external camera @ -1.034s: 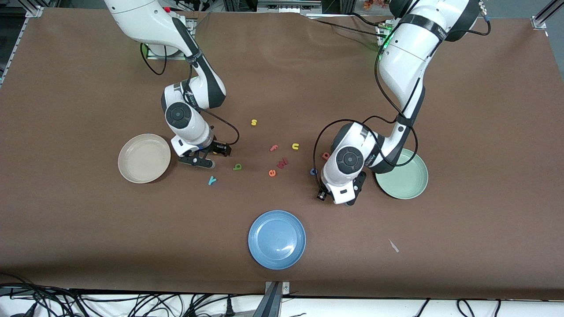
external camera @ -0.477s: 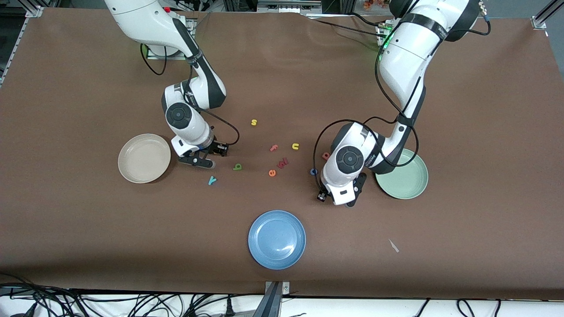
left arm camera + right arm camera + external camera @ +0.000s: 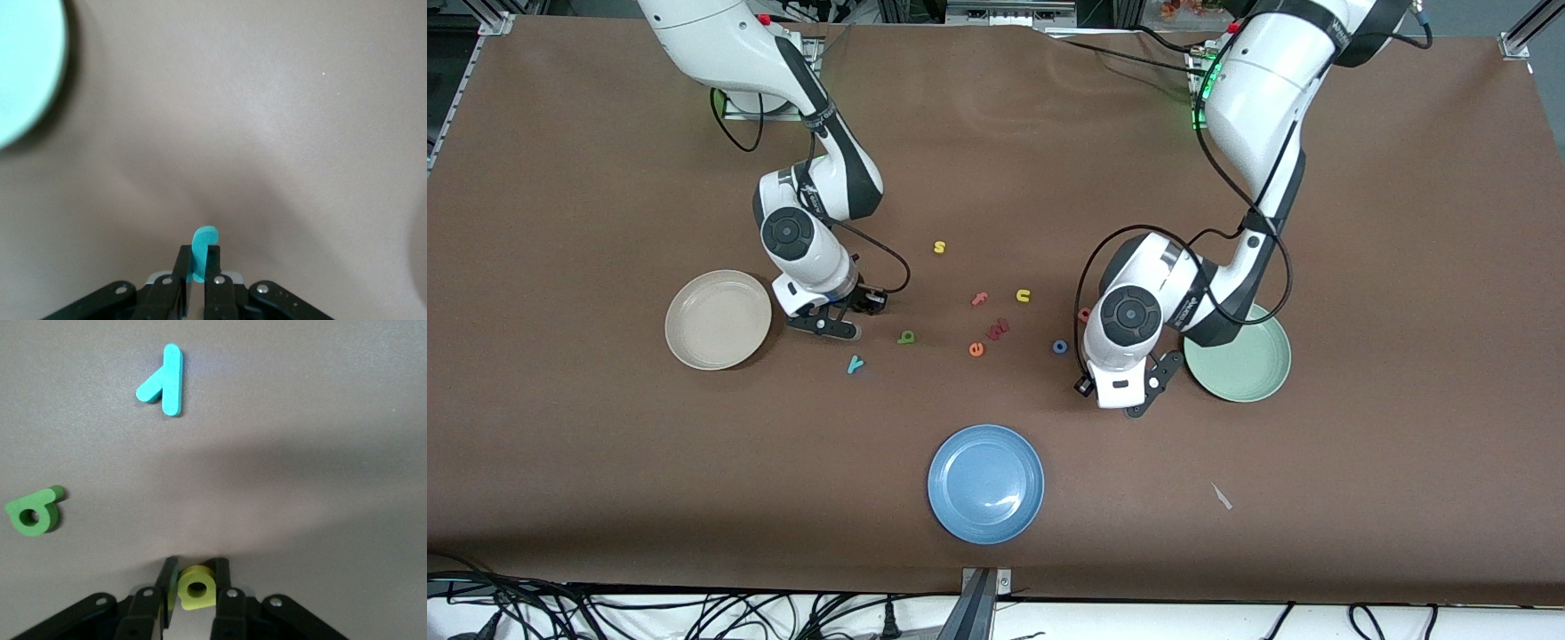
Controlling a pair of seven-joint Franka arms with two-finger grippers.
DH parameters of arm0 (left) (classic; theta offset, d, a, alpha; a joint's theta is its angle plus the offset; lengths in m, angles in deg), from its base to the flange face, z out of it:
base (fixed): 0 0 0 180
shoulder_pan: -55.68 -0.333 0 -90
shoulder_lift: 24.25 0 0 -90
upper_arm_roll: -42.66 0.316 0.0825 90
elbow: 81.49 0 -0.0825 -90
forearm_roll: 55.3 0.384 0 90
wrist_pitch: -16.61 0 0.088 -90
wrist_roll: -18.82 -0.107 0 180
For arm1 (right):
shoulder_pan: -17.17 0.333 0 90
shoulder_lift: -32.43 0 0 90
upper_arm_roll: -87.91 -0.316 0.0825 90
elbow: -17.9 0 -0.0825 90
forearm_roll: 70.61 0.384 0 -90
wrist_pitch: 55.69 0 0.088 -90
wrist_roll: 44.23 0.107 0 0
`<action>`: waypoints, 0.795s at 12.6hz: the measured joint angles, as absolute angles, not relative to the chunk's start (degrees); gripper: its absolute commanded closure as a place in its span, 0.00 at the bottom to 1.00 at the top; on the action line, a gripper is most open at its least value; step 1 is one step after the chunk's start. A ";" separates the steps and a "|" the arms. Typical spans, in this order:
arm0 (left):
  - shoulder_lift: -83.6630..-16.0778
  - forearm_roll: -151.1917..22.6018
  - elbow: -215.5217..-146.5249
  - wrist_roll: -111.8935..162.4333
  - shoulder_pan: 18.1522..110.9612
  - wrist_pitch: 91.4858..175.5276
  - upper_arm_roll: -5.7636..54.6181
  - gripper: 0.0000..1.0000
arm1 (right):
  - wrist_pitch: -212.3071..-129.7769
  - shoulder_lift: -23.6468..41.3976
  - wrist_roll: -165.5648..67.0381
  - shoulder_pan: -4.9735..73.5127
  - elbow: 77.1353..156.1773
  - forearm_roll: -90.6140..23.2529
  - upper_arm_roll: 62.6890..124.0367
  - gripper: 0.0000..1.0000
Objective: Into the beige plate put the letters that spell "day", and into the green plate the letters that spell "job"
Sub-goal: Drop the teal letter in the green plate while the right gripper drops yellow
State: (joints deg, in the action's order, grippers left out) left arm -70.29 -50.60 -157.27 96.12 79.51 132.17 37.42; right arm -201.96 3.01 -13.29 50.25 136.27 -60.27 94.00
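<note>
The left gripper (image 3: 198, 267) pinches a teal hook-shaped toy "j" (image 3: 202, 248) beside the pale mint-green plate (image 3: 1238, 360) — its likely destination. The right gripper's (image 3: 195, 587) jaws close around a small yellow toy "d" (image 3: 196, 587) near the round cream-beige plate (image 3: 718, 319).

Teal j (image 3: 203, 250), yellow d (image 3: 196, 587), olive-green a (image 3: 35, 513), teal y (image 3: 165, 381).

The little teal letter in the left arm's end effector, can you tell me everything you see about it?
The small teal hook-shaped "j" letter looks like smooth foam or plastic, one solid bright teal colour. Its rounded, curled end shows, sticking out past the fingertips; its straight stem shows in the gap between them. It stands on edge, pinched from both sides by the black fingers of the left end effector, which is shut on it. It is over bare brown table, with the pale mint-green round plate off to one side, not touching it.
</note>
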 measured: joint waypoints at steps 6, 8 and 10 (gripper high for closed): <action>-63.64 -50.60 -157.41 65.53 73.63 116.46 37.51 1.00 | -199.27 3.96 -14.38 50.30 134.49 -60.29 94.99 0.95; -62.49 -50.60 -158.11 55.49 70.76 114.42 37.48 1.00 | -194.72 5.60 -18.91 50.33 133.49 -60.30 97.97 0.94; -61.62 -50.60 -160.01 47.10 68.15 114.12 37.44 1.00 | -191.49 7.30 -27.16 50.14 133.53 -60.29 103.25 0.93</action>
